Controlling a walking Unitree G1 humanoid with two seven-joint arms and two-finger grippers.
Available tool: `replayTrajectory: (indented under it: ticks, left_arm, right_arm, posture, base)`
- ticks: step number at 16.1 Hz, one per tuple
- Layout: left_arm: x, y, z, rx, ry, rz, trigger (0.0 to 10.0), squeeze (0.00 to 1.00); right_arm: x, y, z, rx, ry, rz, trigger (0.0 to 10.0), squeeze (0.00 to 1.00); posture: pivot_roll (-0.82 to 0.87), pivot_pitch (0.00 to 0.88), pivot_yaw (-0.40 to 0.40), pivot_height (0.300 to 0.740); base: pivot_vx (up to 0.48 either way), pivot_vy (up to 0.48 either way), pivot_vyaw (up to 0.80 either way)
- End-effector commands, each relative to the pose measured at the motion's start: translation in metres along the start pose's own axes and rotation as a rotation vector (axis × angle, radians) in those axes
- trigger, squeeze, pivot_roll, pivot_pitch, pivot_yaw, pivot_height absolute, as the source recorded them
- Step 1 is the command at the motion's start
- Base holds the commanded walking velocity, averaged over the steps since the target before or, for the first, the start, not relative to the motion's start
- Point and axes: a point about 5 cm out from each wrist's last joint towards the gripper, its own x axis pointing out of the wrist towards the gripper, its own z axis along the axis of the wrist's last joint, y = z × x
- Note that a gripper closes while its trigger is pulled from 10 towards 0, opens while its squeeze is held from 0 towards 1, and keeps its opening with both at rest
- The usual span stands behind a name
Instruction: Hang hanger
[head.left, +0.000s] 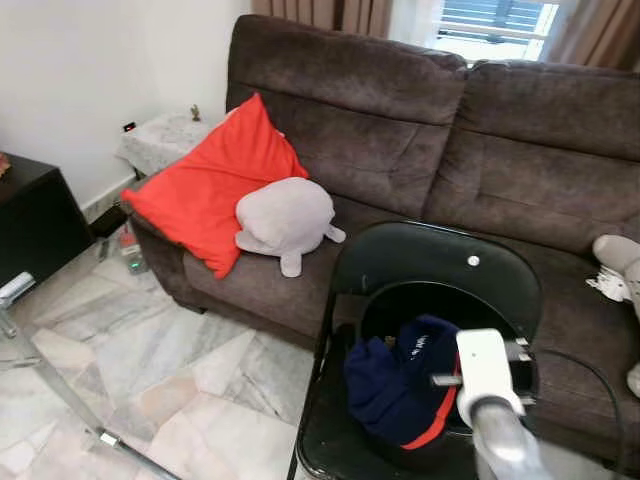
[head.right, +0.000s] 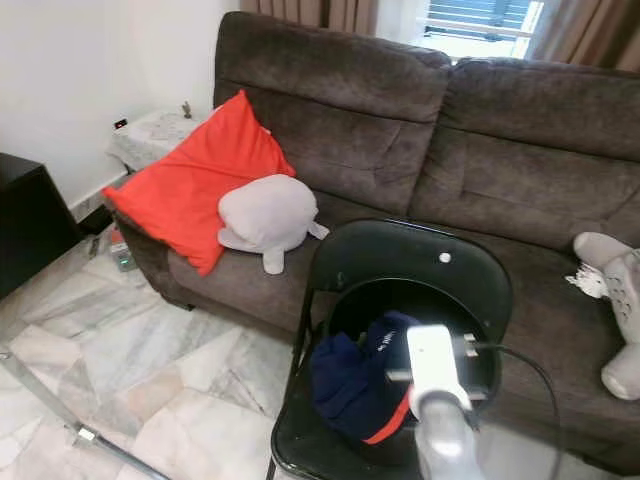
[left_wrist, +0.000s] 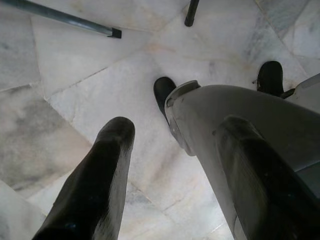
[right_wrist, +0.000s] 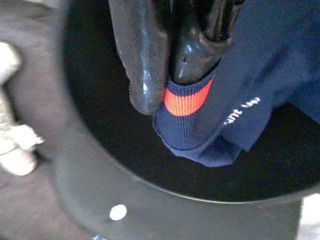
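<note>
Right gripper pinching a navy garment over a black folding chair in front of the sofa.

The right arm (head.left: 495, 400) reaches forward from 5 o'clock in the head view, its wrist over the chair seat; in the wrist view the right gripper (right_wrist: 167, 82) has both black fingers pressed together on the red-striped cuff of the navy garment (head.left: 395, 385), which lies bunched in a black bucket on the black chair (head.left: 430, 265). No hanger can be made out. The left gripper (left_wrist: 175, 185) hangs beside the robot's leg, fingers spread apart above the marble floor (head.left: 160, 370). The chair's back almost touches the brown sofa (head.left: 480, 150) at 12 o'clock. Open floor lies at 8 to 9 o'clock, edged by a metal frame leg (head.left: 60, 385) and a dark cabinet (head.left: 30, 215). A red cushion (head.left: 205, 190) and grey plush (head.left: 285, 220) sit on the sofa at 10 o'clock.
</note>
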Motion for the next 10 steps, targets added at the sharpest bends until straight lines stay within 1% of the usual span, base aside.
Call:
replayTrajectory:
  ticks: [1,2,3,4,5,6,7,8,9,10]
  left_arm:
    - [-0.001,0.002,-0.006,0.01,0.029,0.004,10.0,0.0]
    - [-0.001,0.002,-0.006,0.011,0.03,0.003,10.0,0.0]
    - [-0.001,0.001,-0.006,0.012,0.03,0.003,10.0,0.0]
    - [-0.001,0.002,-0.006,0.013,0.029,0.003,10.0,0.0]
    - [-0.001,0.002,-0.005,0.016,0.029,0.004,10.0,0.0]
    - [-0.001,0.002,-0.005,0.018,0.029,0.004,10.0,0.0]
    - [-0.001,0.002,-0.005,0.019,0.029,0.004,10.0,0.0]
    - [-0.001,0.002,-0.005,0.02,0.027,0.006,10.0,0.0]
    - [-0.001,0.003,-0.005,0.023,0.027,0.007,10.0,0.0]
    - [-0.001,0.003,-0.004,0.026,0.027,0.007,10.0,0.0]
  right_arm:
    - [-0.009,-0.006,0.011,-0.005,-0.047,-0.031,10.0,0.0]
    - [-0.021,-0.009,0.003,0.014,-0.014,-0.046,10.0,0.0]
    - [-0.028,-0.01,-0.002,0.039,0.007,-0.054,10.0,0.0]
    - [-0.042,-0.009,-0.014,0.088,0.062,-0.03,10.0,0.0]
    - [-0.051,-0.004,-0.02,0.108,0.081,0.059,10.0,0.0]
    - [-0.055,-0.004,-0.022,0.083,0.071,0.089,10.0,0.0]
    - [-0.057,-0.008,-0.024,0.049,0.079,0.075,10.0,0.0]
    - [-0.063,-0.022,-0.032,-0.002,0.14,0.028,10.0,0.0]
    - [-0.068,-0.029,-0.037,0.009,0.167,-0.009,10.0,0.0]
    - [-0.069,-0.035,-0.036,0.027,0.146,-0.044,10.0,0.0]
  posture:
    - [-0.07,0.0,-0.019,0.74]
    - [-0.07,0.0,-0.022,0.74]
    - [-0.07,0.0,-0.022,0.74]
    - [-0.08,0.0,-0.021,0.74]
    - [-0.09,0.0,-0.02,0.74]
    - [-0.09,0.0,-0.021,0.74]
    - [-0.09,0.0,-0.021,0.74]
    - [-0.09,0.0,-0.022,0.74]
    - [-0.1,0.0,-0.019,0.74]
    - [-0.1,0.0,-0.019,0.74]
  base:
    - [0.0,0.0,0.0]
    - [0.0,0.0,0.0]
    - [0.0,0.0,0.0]
    - [0.0,0.0,0.0]
    - [0.0,0.0,0.0]
    - [0.0,0.0,0.0]
    - [0.0,0.0,0.0]
    - [0.0,0.0,0.0]
    - [0.0,0.0,0.0]
    - [0.0,0.0,0.0]
